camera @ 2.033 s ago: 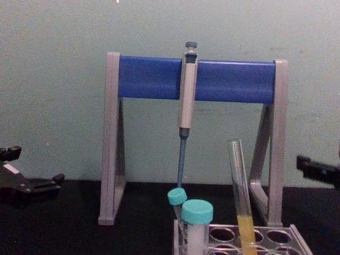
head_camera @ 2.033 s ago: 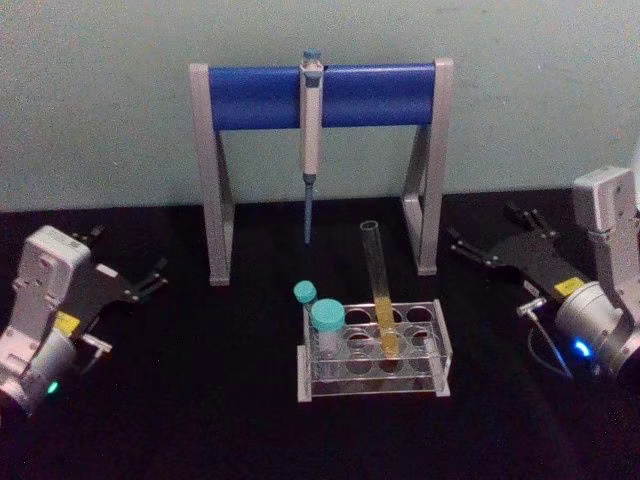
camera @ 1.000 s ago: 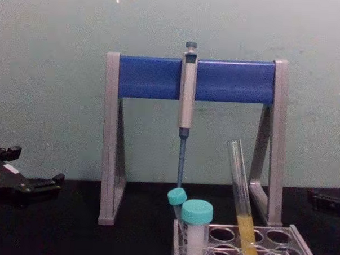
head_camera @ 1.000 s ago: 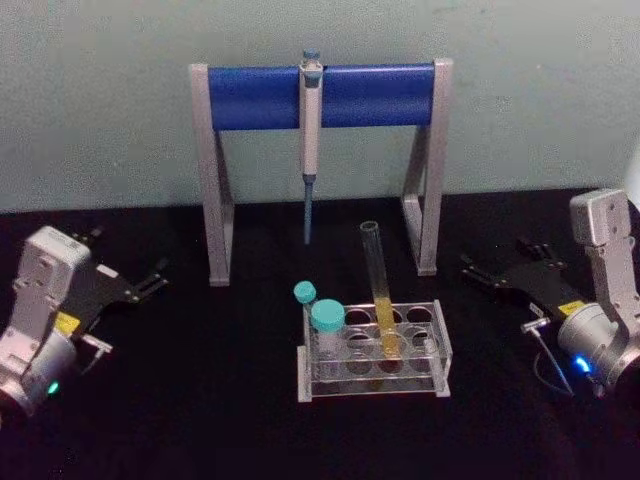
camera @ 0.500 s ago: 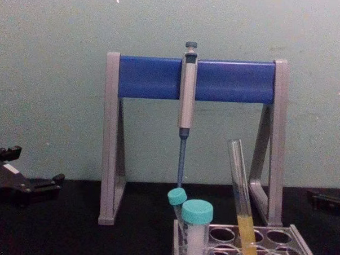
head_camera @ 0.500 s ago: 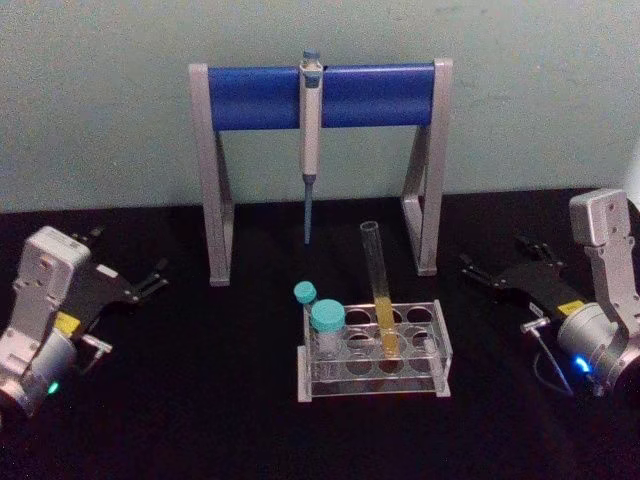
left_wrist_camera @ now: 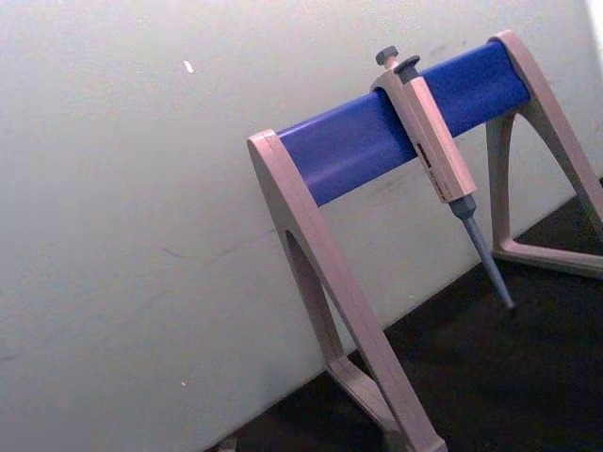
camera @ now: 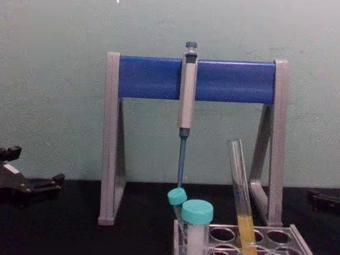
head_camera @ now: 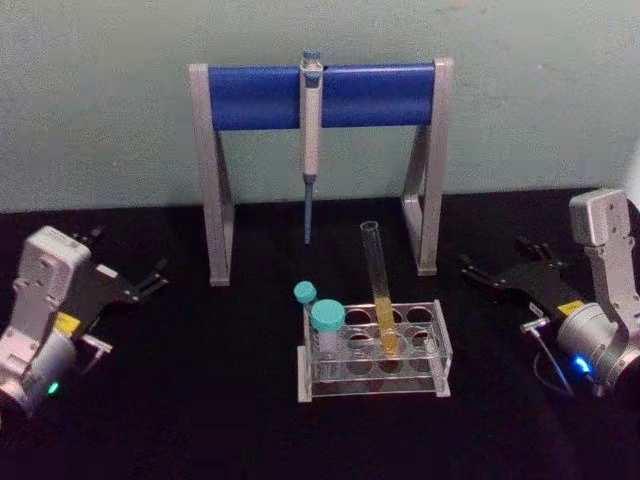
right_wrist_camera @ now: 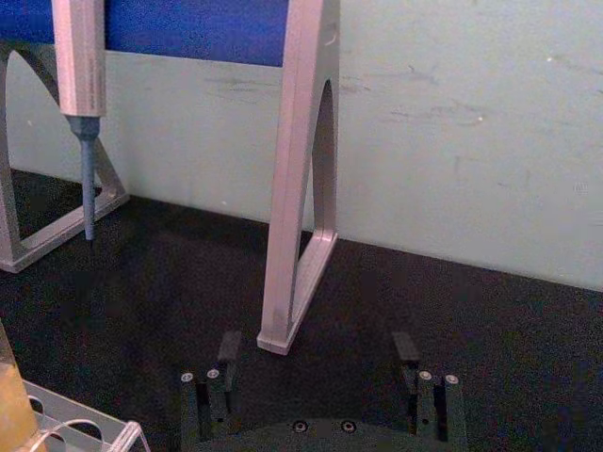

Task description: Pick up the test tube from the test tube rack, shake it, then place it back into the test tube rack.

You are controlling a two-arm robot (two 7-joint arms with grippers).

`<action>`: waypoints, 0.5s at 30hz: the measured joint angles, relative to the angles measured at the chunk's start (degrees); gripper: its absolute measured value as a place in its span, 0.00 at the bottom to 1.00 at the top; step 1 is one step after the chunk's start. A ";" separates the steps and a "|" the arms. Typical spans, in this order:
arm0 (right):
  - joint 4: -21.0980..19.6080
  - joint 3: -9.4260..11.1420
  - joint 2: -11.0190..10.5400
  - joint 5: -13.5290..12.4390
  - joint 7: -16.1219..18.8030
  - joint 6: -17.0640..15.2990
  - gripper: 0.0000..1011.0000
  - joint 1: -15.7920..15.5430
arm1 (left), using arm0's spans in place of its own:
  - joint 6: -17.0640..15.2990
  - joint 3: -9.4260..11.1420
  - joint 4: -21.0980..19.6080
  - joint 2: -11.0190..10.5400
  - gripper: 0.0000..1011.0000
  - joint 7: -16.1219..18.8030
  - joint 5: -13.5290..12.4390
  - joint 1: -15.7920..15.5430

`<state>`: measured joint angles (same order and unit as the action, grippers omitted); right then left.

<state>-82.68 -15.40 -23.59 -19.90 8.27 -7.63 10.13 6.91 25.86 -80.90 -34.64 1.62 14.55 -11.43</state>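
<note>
Test tube [head_camera: 378, 285] leaning in the test tube rack [head_camera: 373, 350]. Right gripper [head_camera: 497, 262] low beside it, fingers apart; left gripper [head_camera: 125, 262] far off, fingers apart too.

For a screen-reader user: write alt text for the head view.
A test tube holding yellow liquid leans in a clear test tube rack beside two teal-capped tubes; the left tool and right tool rest open at either side.
</note>
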 joint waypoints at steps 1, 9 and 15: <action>0.00 0.00 0.00 0.00 0.00 0.00 0.99 0.00 | 0.00 0.00 0.00 0.00 0.99 0.00 0.00 0.00; 0.00 0.00 0.00 0.00 0.00 0.00 0.99 0.00 | 0.00 0.00 0.00 0.00 0.99 0.00 0.00 0.00; 0.01 0.00 0.00 0.00 0.00 0.00 0.99 0.00 | 0.00 0.00 0.00 0.00 0.99 0.00 0.00 0.00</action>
<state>-82.68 -15.40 -23.59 -19.90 8.27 -7.63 10.14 6.91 25.86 -80.90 -34.65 1.62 14.55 -11.43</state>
